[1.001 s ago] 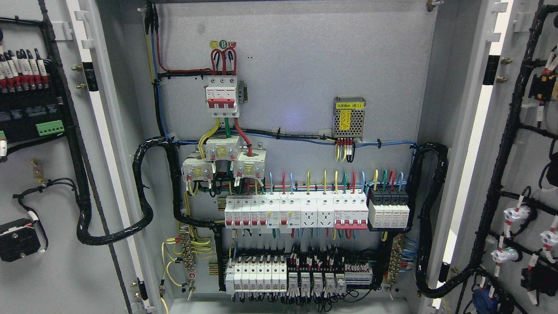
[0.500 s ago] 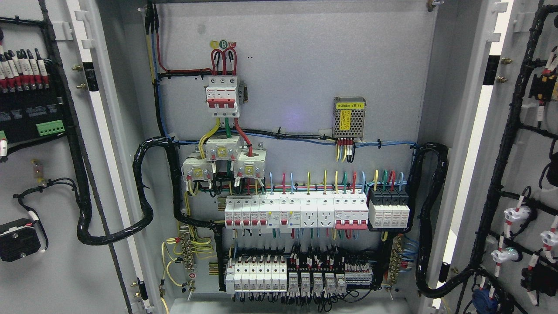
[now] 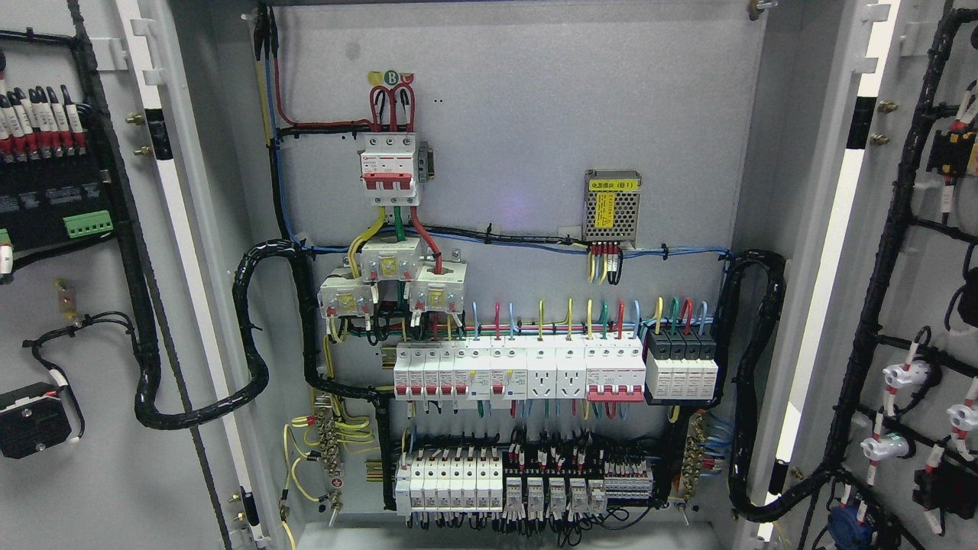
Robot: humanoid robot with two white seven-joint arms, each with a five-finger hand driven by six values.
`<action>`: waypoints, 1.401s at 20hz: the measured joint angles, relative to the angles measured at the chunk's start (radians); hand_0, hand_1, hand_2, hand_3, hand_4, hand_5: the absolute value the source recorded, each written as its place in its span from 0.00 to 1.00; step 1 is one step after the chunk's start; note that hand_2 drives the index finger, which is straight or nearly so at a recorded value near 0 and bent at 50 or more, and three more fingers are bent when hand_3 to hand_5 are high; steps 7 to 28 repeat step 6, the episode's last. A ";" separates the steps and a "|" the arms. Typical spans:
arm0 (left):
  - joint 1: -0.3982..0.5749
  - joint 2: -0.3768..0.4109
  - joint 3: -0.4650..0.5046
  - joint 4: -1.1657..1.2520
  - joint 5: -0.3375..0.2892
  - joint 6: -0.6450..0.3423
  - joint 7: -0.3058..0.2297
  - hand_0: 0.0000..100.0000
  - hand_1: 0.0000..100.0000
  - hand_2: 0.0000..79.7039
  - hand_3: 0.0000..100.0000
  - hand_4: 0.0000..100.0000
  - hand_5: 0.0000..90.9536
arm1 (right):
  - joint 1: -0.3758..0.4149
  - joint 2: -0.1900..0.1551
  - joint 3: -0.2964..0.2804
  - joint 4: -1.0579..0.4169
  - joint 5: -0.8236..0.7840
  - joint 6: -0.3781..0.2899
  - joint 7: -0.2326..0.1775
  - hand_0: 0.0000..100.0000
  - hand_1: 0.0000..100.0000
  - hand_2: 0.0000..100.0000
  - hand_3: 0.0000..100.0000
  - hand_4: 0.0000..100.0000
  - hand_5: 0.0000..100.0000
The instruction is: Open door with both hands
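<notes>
On the round green sticker [image 3: 391,76] above the main breaker [image 3: 390,168] I read "B". The mesh-cased power supply [image 3: 611,206] has a yellow label [image 3: 611,184] ending in "(B1)"; its other characters are too small for me to read.

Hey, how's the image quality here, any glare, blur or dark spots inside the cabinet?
Head view: sharp and evenly lit; a faint bluish-purple glare spot on the back panel; bright overexposed strips at the right door edge; left door cropped by the frame. No robot hands show.
</notes>
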 measured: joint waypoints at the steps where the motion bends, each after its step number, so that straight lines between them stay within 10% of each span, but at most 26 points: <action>1: 0.000 0.000 0.000 0.001 0.000 0.000 0.000 0.00 0.00 0.00 0.00 0.00 0.00 | 0.000 0.001 0.000 0.001 0.000 0.000 0.000 0.38 0.00 0.00 0.00 0.00 0.00; 28: 0.000 -0.001 0.001 0.002 0.000 0.000 0.000 0.00 0.00 0.00 0.00 0.00 0.00 | 0.000 0.004 0.000 0.003 0.000 0.000 0.001 0.38 0.00 0.00 0.00 0.00 0.00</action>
